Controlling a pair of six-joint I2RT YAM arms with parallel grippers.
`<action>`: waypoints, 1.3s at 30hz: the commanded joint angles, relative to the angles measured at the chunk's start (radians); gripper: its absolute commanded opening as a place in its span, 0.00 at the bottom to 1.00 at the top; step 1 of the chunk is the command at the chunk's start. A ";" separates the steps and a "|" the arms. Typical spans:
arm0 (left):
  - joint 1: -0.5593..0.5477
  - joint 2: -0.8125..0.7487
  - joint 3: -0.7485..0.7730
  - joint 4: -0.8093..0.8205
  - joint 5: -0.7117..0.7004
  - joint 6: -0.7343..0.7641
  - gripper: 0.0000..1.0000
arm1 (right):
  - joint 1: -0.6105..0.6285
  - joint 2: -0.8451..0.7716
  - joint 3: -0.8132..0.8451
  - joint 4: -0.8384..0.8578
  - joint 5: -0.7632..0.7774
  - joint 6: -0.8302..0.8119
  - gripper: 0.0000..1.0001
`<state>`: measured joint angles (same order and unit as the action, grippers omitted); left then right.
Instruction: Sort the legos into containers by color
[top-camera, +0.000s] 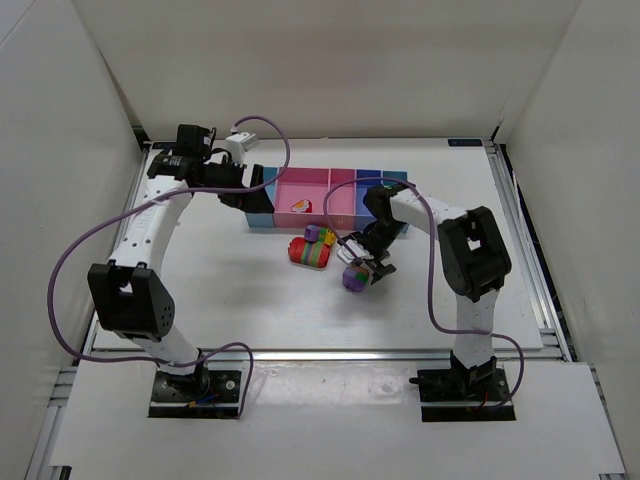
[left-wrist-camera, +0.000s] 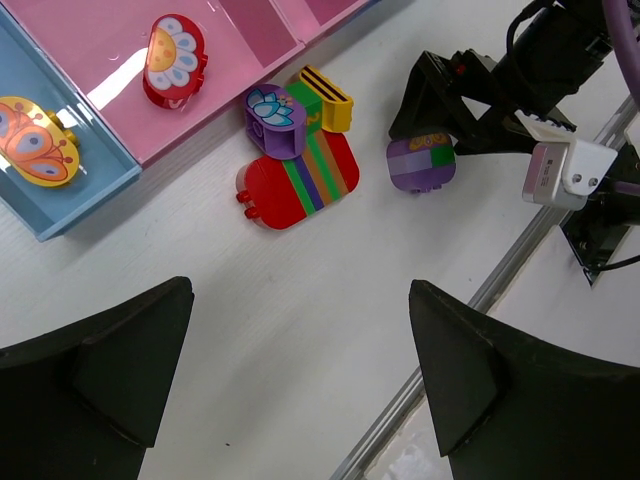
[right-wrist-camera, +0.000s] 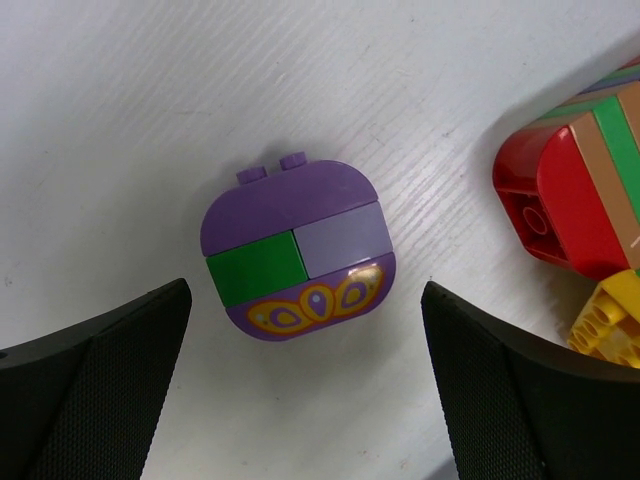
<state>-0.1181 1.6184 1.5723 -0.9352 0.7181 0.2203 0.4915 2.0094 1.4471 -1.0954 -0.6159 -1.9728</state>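
Note:
The joined containers (top-camera: 330, 188) stand at the back: light blue, wide pink, narrower pink, dark blue, light blue. A red flower lego (top-camera: 300, 206) lies in the wide pink bin (left-wrist-camera: 110, 100). An orange butterfly lego (left-wrist-camera: 30, 140) lies in the left light blue bin (left-wrist-camera: 80, 205). On the table lie a red striped chunk (top-camera: 309, 253), a purple lego (left-wrist-camera: 275, 120) and a yellow lego (left-wrist-camera: 325, 97). My right gripper (right-wrist-camera: 305, 385) is open just above a purple-and-green chunk (right-wrist-camera: 293, 247), not touching it. My left gripper (left-wrist-camera: 300, 370) is open and empty, high over the bins' left end.
The red striped chunk (right-wrist-camera: 570, 200) and yellow lego (right-wrist-camera: 610, 320) lie close to the left of my right gripper. A metal rail (top-camera: 330, 352) runs along the table's near edge. White walls enclose the table on three sides.

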 joint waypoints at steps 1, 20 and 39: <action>-0.002 -0.003 0.041 -0.001 0.026 -0.007 0.99 | 0.010 0.002 -0.013 -0.009 -0.025 -0.531 0.99; -0.002 0.003 0.035 -0.001 0.030 -0.012 0.99 | 0.044 0.012 -0.013 -0.001 -0.033 -0.538 0.99; -0.002 0.009 0.034 -0.001 0.029 -0.018 0.99 | 0.041 0.045 -0.021 0.002 0.010 -0.564 0.92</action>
<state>-0.1181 1.6314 1.5776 -0.9352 0.7223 0.2073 0.5331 2.0441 1.4254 -1.0885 -0.6014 -1.9728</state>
